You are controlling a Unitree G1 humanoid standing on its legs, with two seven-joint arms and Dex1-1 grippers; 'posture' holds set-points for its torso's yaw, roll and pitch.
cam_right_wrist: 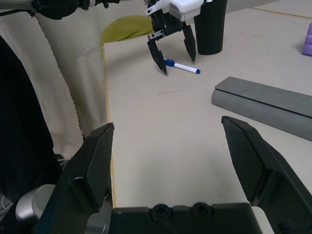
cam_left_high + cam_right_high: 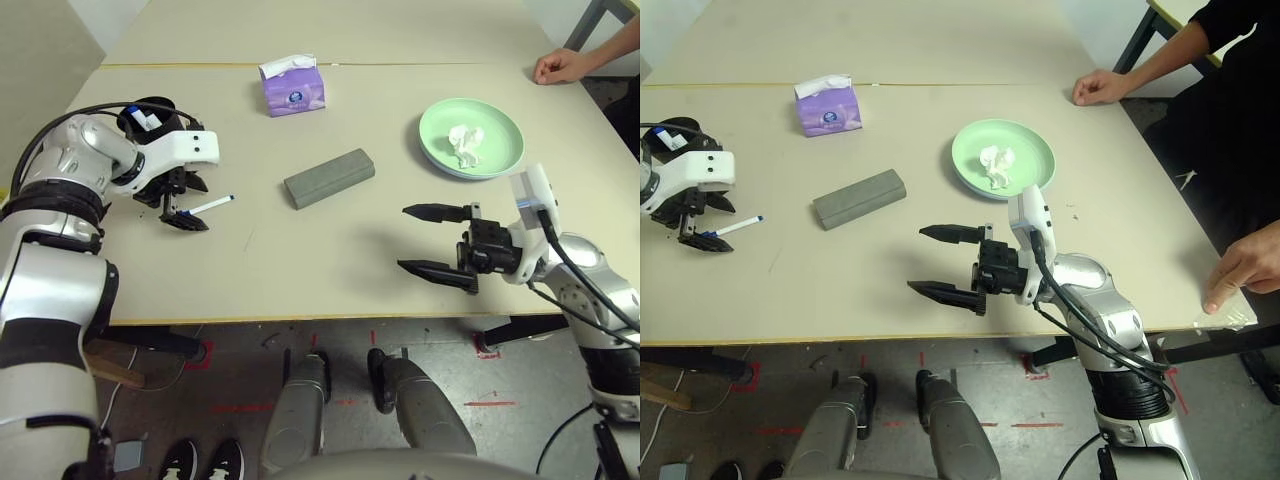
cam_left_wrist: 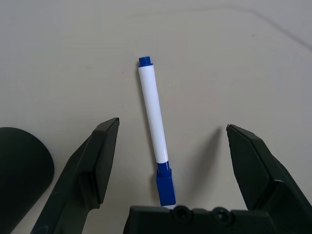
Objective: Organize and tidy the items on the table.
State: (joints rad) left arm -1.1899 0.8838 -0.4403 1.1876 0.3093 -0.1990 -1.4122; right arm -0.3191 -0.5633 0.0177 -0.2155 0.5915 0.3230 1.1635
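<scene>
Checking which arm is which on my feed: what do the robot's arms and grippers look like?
Both arms are silver with black joint bands and black cables. The left gripper and right gripper each have a white housing and two black, pointed fingers.

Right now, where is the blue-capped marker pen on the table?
The blue-capped marker pen lies flat on the table's left side, under the open left gripper, left of the grey glasses case.

We see a dark grey floor (image 2: 240, 350) with red tape marks (image 2: 490, 404) under the table, and a cream curtain (image 1: 58, 73) hanging beside it.
</scene>
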